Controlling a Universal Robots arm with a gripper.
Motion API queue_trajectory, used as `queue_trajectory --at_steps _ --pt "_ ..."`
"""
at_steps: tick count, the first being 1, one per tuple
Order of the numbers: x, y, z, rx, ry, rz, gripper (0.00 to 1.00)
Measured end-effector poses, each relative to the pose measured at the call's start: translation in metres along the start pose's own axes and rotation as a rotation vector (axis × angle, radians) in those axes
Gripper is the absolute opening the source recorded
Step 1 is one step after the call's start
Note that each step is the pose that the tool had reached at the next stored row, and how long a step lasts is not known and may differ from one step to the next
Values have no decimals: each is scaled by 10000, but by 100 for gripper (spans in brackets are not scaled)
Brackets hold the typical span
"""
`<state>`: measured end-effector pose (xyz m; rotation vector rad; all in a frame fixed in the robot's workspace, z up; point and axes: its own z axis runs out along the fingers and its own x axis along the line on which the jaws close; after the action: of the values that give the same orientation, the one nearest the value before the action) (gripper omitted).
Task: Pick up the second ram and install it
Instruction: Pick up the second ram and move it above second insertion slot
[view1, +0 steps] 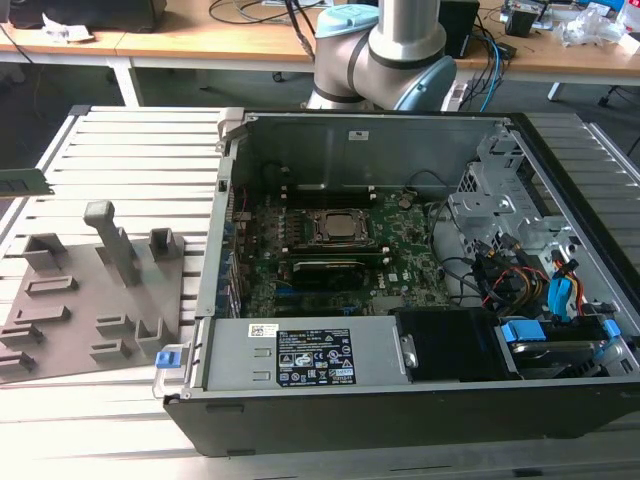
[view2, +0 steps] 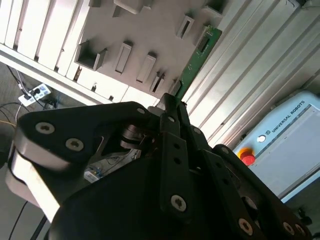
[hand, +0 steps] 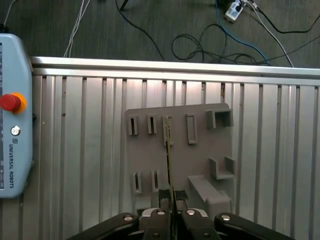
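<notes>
The gripper (hand: 171, 195) has its fingers clamped on the second ram (view2: 196, 57), a long, thin green board. It hangs over the grey holder plate (hand: 197, 160).

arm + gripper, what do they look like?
Arm: silver tube, grey joint housings, light-blue caps. Gripper: black, angular linkage fingers tapering to narrow tips, with silver screw heads at the pivots. The second wrist view shows a pale grey plate on its side.

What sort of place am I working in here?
Probably a robotics lab: an open black desktop computer case on a ribbed aluminium table, a grey plastic fixture plate beside it, cluttered wooden desks behind.
</notes>
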<state>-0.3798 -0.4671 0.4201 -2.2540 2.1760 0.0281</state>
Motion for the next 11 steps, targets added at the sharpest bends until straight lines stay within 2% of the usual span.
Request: queue_trajectory --at_steps 1,2,4,6,7,8,9,10,11 --pt "1 -44 0 0 0 0 14" --pt "0 -156 0 2 -1 -1 14" --pt "-17 -216 -1 0 1 0 14" --pt "-90 -357 0 0 -1 0 14" --pt "-127 -450 0 -1 0 -1 14" --pt "-182 -593 2 -6 -1 -1 14" --pt "-224 -699 3 -10 0 -1 14" --pt "-241 -740 3 -11 -1 0 14" --pt "-273 -843 5 -15 -1 1 14"
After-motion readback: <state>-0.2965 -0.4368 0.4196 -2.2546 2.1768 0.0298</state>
